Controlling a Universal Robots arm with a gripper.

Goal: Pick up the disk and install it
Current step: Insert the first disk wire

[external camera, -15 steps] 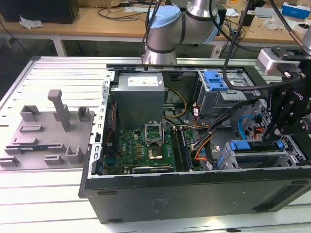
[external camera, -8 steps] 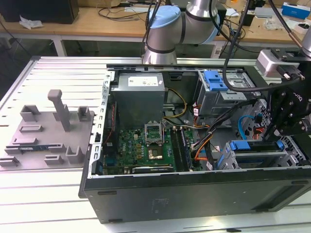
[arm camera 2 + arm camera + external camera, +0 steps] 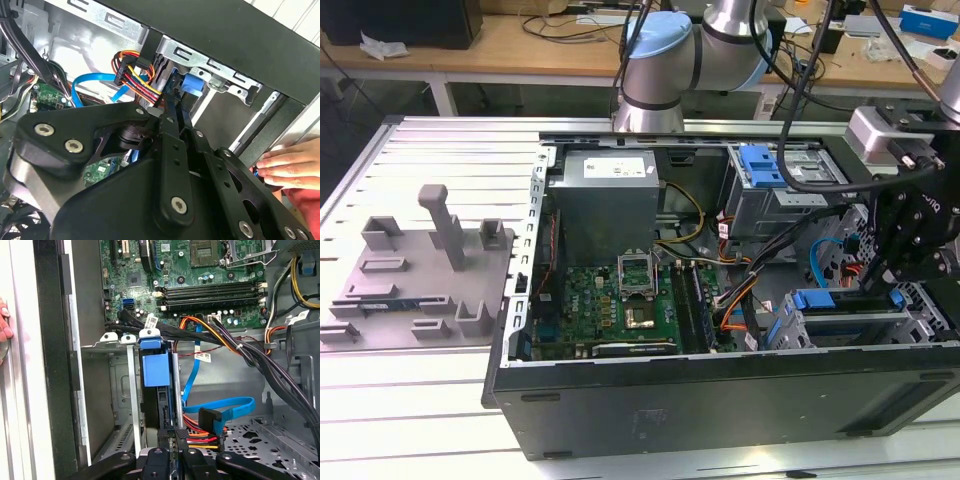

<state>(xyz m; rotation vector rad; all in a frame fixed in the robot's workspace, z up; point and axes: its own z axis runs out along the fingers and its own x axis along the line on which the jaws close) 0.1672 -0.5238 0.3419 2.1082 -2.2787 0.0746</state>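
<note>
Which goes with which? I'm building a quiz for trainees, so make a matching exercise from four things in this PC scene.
Things:
1 disk
2 motherboard
3 power supply
4 hand

Descriptions:
a grey box
b outside the case
c in the drive cage
d green

Pairs: 1-c, 2-d, 3-a, 4-b

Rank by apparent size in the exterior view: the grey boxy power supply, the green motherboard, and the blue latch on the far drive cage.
1. Green motherboard, largest.
2. Grey boxy power supply, slightly smaller, though it sits farther back, so this gap is unsure.
3. Blue latch, clearly smallest.
</note>
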